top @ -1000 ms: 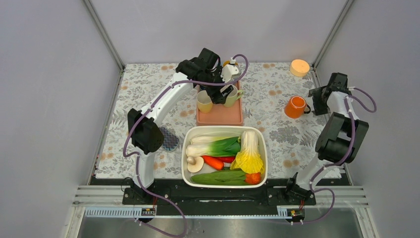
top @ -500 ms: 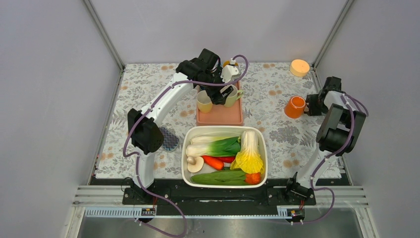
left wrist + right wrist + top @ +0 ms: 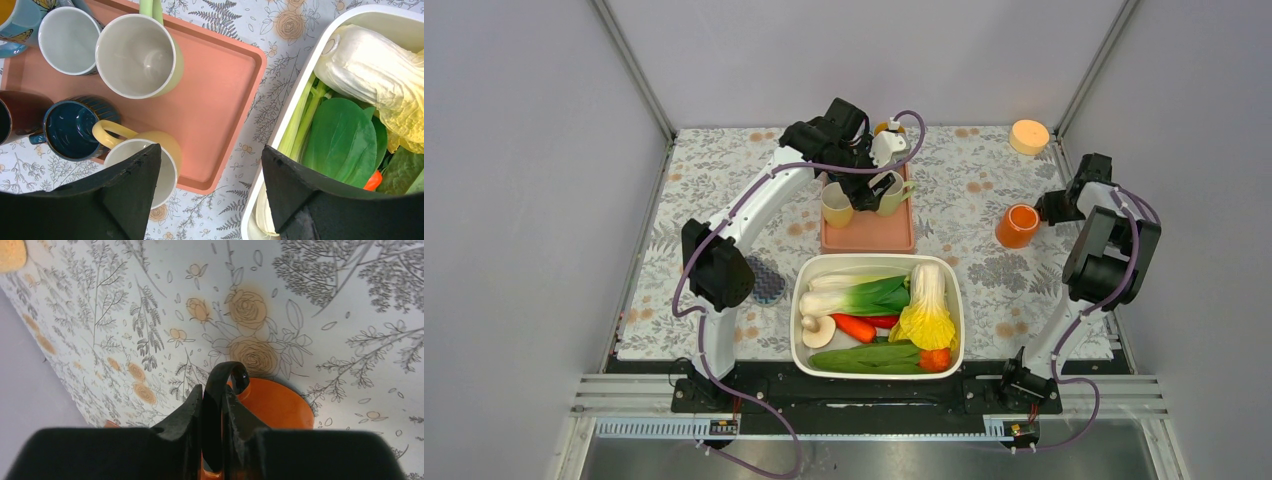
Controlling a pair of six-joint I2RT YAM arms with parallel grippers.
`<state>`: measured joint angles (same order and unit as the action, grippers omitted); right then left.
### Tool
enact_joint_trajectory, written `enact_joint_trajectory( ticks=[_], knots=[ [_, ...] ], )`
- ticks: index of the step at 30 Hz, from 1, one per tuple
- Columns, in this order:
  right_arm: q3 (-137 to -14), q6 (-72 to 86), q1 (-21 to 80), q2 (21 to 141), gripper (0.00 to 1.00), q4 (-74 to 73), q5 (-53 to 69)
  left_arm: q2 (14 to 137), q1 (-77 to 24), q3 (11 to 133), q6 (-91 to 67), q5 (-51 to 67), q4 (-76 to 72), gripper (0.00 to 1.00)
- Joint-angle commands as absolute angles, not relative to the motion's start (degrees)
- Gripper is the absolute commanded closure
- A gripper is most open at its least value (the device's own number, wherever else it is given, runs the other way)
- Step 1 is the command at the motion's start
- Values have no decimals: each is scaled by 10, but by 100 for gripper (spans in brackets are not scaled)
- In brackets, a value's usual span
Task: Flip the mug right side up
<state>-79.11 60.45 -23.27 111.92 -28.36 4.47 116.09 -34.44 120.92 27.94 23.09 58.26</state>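
Note:
The orange mug (image 3: pixel 1017 225) with a black handle stands on the flowered cloth at the right side of the table. My right gripper (image 3: pixel 1052 208) is shut on that handle. The right wrist view has the handle (image 3: pixel 226 377) pinched between the two fingers, with the mug's orange body (image 3: pixel 272 405) just beyond them. Which way up the mug is, I cannot tell. My left gripper (image 3: pixel 869 190) hangs open over the pink tray (image 3: pixel 864 235) of mugs at the back centre, holding nothing.
A white basin (image 3: pixel 799 300) of vegetables sits in front of the tray. Several mugs stand on the tray, among them a yellow one (image 3: pixel 145 160) under the left fingers. A pale orange round object (image 3: pixel 1029 135) sits at the back right corner. Walls close in on both sides.
My right gripper has moved in to the mug and shut on its handle. The mug has shifted slightly toward the near side. The left arm has not moved.

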Motion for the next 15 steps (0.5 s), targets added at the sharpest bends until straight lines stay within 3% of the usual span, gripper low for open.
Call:
enact_joint_trajectory(
  ticks=[1, 15],
  knots=[
    [-788, 540, -232, 1073, 100, -211, 100, 1129, -342, 1215, 271, 236, 568, 23],
    [-674, 309, -137, 914, 100, -8, 252, 1147, -325, 1231, 170, 288, 521, 24]
  ],
)
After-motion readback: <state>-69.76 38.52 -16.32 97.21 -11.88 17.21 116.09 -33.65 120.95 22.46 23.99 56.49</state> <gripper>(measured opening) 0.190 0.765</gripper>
